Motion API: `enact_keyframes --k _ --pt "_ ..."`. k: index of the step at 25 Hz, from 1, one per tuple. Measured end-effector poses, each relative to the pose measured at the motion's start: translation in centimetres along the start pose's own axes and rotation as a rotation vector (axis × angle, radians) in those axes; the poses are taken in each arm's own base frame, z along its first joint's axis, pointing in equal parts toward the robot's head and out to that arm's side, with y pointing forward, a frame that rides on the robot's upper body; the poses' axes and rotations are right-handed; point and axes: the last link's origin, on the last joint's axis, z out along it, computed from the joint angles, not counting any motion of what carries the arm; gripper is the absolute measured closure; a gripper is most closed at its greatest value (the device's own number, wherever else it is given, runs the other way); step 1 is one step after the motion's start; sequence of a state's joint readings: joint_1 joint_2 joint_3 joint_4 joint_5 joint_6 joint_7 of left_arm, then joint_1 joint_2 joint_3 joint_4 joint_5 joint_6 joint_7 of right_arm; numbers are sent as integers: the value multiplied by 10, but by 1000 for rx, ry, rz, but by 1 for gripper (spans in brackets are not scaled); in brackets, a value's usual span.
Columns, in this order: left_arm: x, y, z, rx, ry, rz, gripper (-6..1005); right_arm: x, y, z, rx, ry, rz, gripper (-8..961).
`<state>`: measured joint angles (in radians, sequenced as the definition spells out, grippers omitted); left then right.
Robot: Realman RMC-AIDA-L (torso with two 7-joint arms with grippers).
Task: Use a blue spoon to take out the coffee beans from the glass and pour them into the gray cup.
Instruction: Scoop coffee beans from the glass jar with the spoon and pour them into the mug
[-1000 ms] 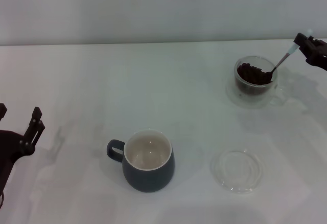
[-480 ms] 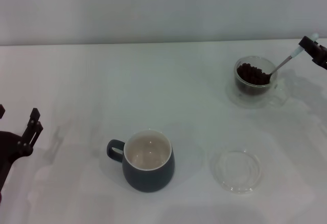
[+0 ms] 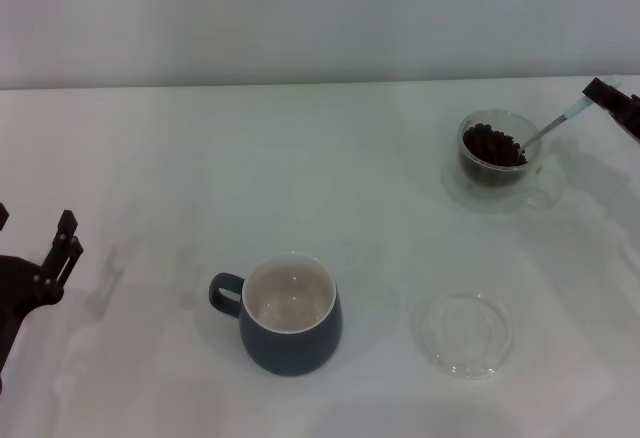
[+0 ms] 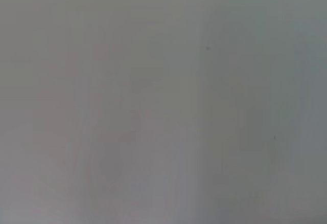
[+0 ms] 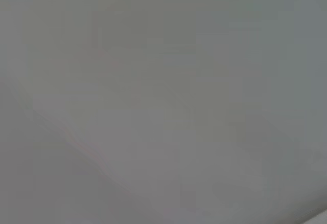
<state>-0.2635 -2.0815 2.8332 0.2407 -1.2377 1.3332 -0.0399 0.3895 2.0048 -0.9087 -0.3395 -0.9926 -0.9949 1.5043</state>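
Observation:
In the head view the glass (image 3: 497, 162) stands at the far right with coffee beans (image 3: 492, 144) heaped inside. The blue spoon (image 3: 549, 128) slants from the beans up to my right gripper (image 3: 605, 90) at the right edge, which is shut on its pale handle end. The spoon's bowl lies in the beans. The gray cup (image 3: 288, 313) stands near the front middle, its cream inside empty, handle to the left. My left gripper (image 3: 60, 250) is parked low at the left edge. Both wrist views show only plain grey surface.
A flat clear round saucer (image 3: 463, 333) lies at the front right, to the right of the gray cup. The white table (image 3: 320, 188) runs back to a pale wall.
My right gripper has moved slightly down and turned, tilting the spoon handle flatter and lowering the spoon bowl into the beans. The left arm has barely moved.

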Motion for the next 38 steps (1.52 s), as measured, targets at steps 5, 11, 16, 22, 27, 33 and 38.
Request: enact_keyframes --k 5,11,16,22,27,33,38 --pt "0 0 0 -3 2 1 229 0 -3 0 19 -4 66 809" --pt "1 1 0 -5 5 8 227 -3 -6 -1 34 -44 130 809" --pt "1 -1 1 -6 7 20 228 -4 -8 -2 41 -66 201 809" --pt "3 -3 5 -9 14 29 227 -4 -10 -2 52 -94 246 808" --pt "4 -3 7 -11 18 31 227 -5 -11 -3 49 -104 284 808" --pt "4 -4 7 -8 19 33 227 -5 -13 -9 46 -108 334 808" --pt "4 -6 7 -5 17 41 227 -7 -16 -15 26 -102 388 808"
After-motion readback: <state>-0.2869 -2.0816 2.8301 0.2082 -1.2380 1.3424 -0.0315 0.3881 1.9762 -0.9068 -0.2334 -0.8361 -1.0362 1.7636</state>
